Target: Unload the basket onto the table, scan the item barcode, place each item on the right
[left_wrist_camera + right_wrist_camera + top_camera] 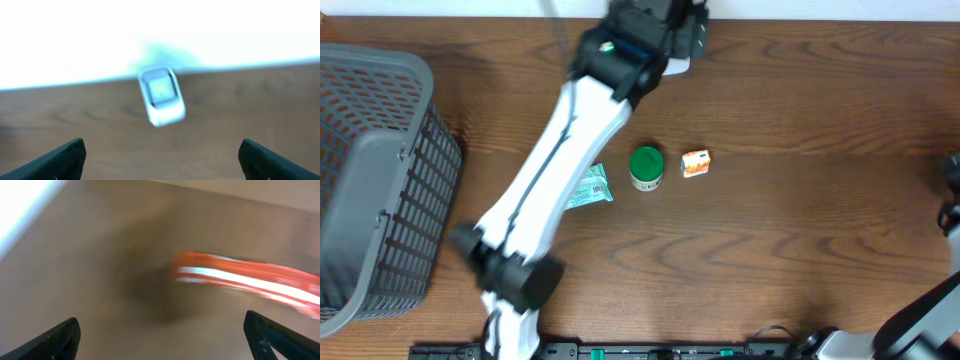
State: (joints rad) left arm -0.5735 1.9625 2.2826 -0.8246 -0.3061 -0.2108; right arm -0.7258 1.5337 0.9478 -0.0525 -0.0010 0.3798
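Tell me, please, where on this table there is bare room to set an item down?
Widest bare wood lies right of the orange box, as far as the right arm. Another free strip runs between the green-lidded jar and the arms' bases. Crowded: the middle, where packet, jar and box sit beside the left arm; the basket fills the left.

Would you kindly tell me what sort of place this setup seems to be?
Probably a mock shop checkout on a table: a grey basket, a green-lidded jar and orange packet, and what looks like a white scanner.
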